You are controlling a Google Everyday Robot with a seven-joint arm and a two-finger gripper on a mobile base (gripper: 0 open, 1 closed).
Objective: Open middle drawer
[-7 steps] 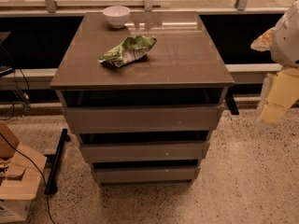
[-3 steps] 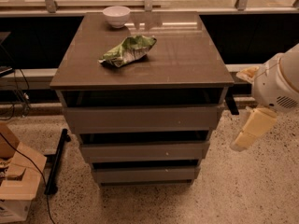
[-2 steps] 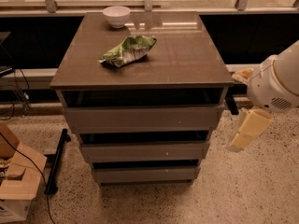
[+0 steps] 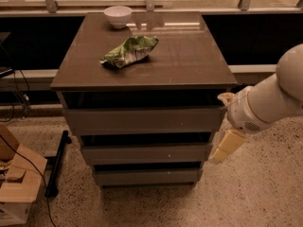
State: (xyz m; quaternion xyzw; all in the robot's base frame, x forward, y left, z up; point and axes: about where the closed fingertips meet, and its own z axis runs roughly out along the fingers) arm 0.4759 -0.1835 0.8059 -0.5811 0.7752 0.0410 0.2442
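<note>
**Station status: middle drawer and gripper**

The middle drawer (image 4: pixel 144 153) sits in the cabinet (image 4: pixel 142 74) between the top front (image 4: pixel 142 121) at 12 o'clock and the bottom front (image 4: pixel 147 176) at 6 o'clock. A dark gap shows above it. The gripper (image 4: pixel 220 154) hangs at 3 o'clock, just beside the drawer's right end. The gripper is spread open.

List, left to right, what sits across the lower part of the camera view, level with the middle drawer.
Cardboard box → black bar leaning on the floor → middle drawer → gripper, hanging just off the drawer's right end.
</note>
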